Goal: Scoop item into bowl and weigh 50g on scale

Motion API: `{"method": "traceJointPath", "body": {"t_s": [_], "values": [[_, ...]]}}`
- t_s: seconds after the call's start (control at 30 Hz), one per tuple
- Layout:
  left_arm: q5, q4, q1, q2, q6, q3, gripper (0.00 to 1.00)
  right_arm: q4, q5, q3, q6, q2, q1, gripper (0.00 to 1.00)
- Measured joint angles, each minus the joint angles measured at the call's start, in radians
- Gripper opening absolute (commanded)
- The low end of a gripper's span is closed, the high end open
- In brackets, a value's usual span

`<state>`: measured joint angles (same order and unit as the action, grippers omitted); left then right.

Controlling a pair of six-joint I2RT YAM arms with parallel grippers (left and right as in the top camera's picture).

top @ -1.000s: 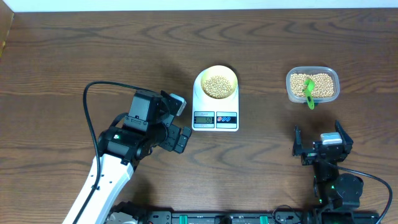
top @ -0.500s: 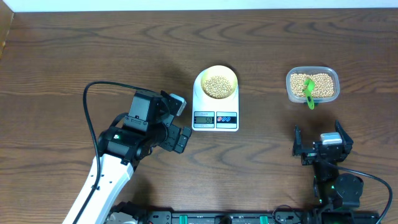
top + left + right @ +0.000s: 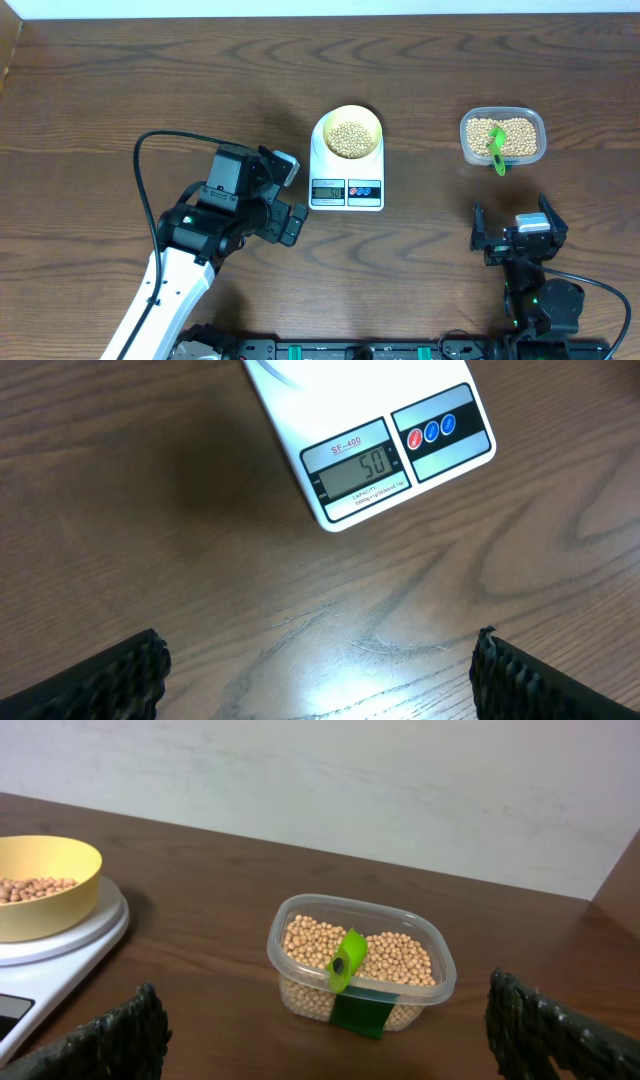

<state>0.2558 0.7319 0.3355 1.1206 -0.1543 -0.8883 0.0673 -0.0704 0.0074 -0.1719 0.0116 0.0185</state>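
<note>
The pale yellow bowl [image 3: 347,133] holds tan beans [image 3: 347,138] and stands on the white scale [image 3: 346,190]. The scale's display [image 3: 360,465] reads 50 in the left wrist view. The bowl also shows in the right wrist view [image 3: 40,890] on the scale [image 3: 50,965]. A clear tub [image 3: 502,137] of beans holds a green scoop [image 3: 495,147]; the right wrist view shows the tub [image 3: 362,960] and scoop [image 3: 346,960] too. My left gripper [image 3: 283,196] is open and empty, left of the scale, over bare table [image 3: 320,670]. My right gripper [image 3: 515,235] is open and empty, in front of the tub [image 3: 320,1040].
The dark wooden table [image 3: 150,80] stretches round everything. A black cable [image 3: 145,190] loops from the left arm. A pale wall [image 3: 400,780] stands behind the table in the right wrist view.
</note>
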Motion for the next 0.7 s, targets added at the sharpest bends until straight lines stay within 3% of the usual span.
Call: {"method": "traceJointPath", "body": {"t_s": [0.7], "values": [[0.0, -0.023, 0.0, -0.068, 0.0, 0.0, 0.98, 0.0, 0.0, 0.0, 0.0, 0.0, 0.0, 0.99]]}}
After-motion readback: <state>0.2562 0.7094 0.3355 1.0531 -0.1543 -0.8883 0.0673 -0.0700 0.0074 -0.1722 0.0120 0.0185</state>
